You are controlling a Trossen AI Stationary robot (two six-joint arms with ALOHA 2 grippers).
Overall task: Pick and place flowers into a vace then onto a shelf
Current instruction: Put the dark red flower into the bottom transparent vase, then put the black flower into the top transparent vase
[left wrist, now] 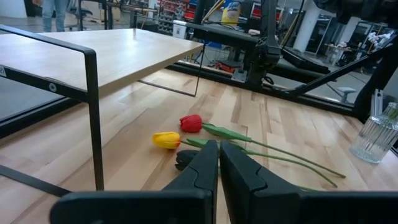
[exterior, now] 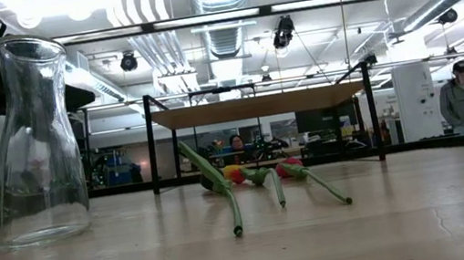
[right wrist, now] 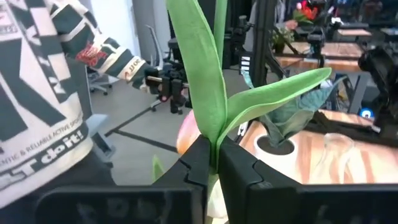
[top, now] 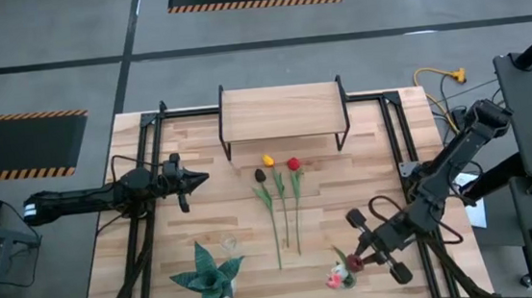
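Note:
Three tulips (top: 281,206) lie flat on the table in front of the shelf (top: 282,112): yellow, black and red heads, stems running toward the near edge. The left wrist view shows them too (left wrist: 249,140). My right gripper (top: 360,256) is near the table's near right corner, shut on a single maroon tulip, close to some pink and white flowers. The glass vase (top: 228,241) (exterior: 31,142) stands upright and empty on its base. My left gripper (top: 194,181) (left wrist: 219,165) waits shut over the table's left side, pointing at the tulips. My right gripper pinches the maroon tulip between its two fingers where the green leaves (right wrist: 214,134) meet the stem. The fingers come level from the table's right side. Broad leaves stand out past the fingertips. The maroon head is clear of the table.
A spiky teal star-shaped plant (top: 207,275) sits near the near edge, left of the vase. The shelf stands on thin black legs (left wrist: 93,118) at the far middle. Black frame rails (top: 143,227) run along both table sides. People show in the room beyond the table.

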